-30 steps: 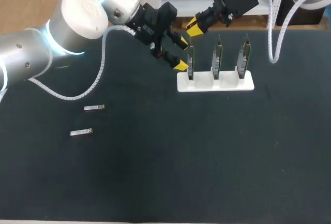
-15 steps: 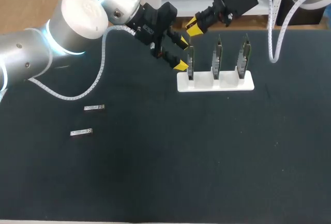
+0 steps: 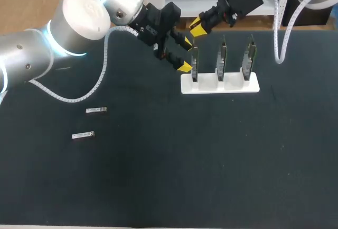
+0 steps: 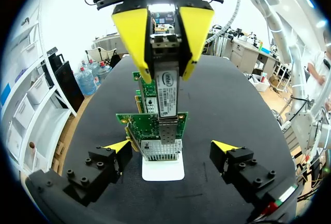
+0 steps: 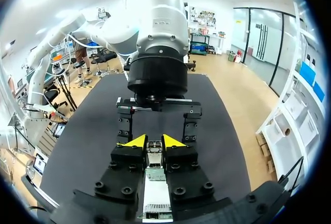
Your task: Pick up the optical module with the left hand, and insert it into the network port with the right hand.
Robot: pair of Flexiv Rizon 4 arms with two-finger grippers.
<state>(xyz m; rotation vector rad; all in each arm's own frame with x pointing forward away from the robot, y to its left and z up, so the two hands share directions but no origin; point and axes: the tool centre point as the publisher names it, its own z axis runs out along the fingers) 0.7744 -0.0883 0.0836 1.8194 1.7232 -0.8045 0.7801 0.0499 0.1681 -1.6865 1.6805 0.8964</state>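
Note:
My right gripper [image 3: 197, 27] is shut on a silver optical module [image 4: 167, 92] and holds it over the leftmost network card [image 3: 194, 60] in the white stand [image 3: 220, 83]. From the left wrist, the module's lower end meets the metal port cage [image 4: 161, 149] on that card; how deep it sits I cannot tell. My left gripper [image 3: 186, 54] is open beside the same card, a finger on either side and nothing between them. In the right wrist view the module [image 5: 154, 198] lies between my right gripper's [image 5: 154, 141] yellow tips.
Two more cards [image 3: 223, 54] [image 3: 249, 54] stand upright in the stand. Two spare modules [image 3: 96, 110] [image 3: 83, 135] lie flat on the black table [image 3: 169, 176] at the left. My two arms are crowded together at the stand's left end.
The right gripper with the module has not moved; the left arm and everything on the table stay as they were.

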